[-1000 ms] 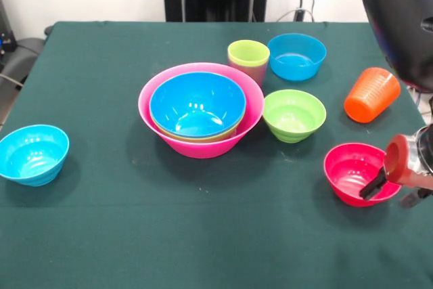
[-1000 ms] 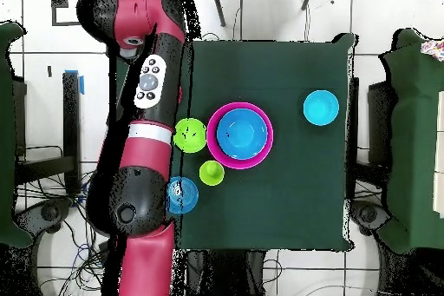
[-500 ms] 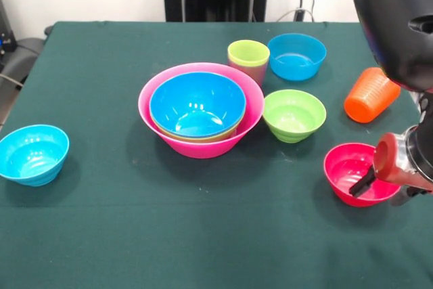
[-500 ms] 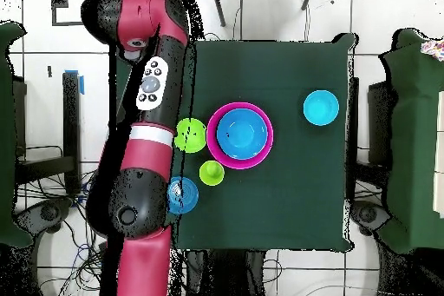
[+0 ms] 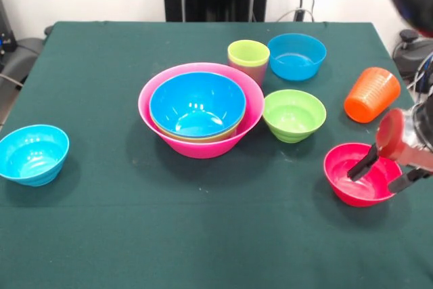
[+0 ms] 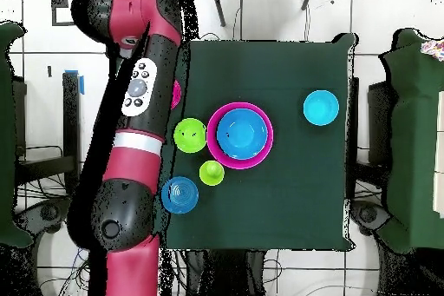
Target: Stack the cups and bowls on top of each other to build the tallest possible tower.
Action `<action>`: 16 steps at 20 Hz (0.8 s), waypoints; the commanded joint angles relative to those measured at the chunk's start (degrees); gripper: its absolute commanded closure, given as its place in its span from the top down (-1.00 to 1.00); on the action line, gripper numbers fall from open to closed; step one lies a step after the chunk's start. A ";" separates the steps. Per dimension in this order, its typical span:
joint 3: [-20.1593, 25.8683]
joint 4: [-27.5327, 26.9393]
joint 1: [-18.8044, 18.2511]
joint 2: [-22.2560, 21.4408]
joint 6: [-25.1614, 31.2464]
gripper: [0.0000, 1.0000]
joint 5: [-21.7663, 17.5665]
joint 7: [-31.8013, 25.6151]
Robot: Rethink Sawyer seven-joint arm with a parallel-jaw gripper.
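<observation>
The gripper (image 5: 379,174) is hanging at the right side of the front view, over the small red bowl (image 5: 358,175). Its two dark fingers (image 5: 362,162) are standing spread apart: one finger is reaching down inside the bowl, and the other is lying outside, past the bowl's right rim. The fingers are not closing on anything, and the bowl is sitting flat on the green tablecloth (image 5: 203,235).

The huge pink bowl (image 5: 155,109) is sitting near the centre of the table as the base of the tower. A large blue bowl (image 5: 196,105) is nesting inside it, and the rim of a yellow-tan bowl is showing as a thin band between the two.

A lime green cup (image 5: 248,54) is standing upright just behind the pink bowl's right rim. It appears to be sitting inside a second, darker cup, of which only a narrow strip is showing. A small light-blue bowl (image 5: 296,56) is resting just right of that cup. A small green bowl (image 5: 293,115) is resting just beside the pink bowl, on its right side. The orange cup (image 5: 371,95) is lying tilted on its side near the right table edge, behind the red bowl. Another small light-blue bowl (image 5: 32,154) is sitting well apart, at the left edge.

In the overhead view, the red and black arm (image 6: 134,128) is running along the table's left edge and is covering most of the red bowl (image 6: 176,95).
</observation>
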 commanded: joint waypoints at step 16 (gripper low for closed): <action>17.87 23.82 10.96 -10.67 -0.77 1.00 -15.96 -0.08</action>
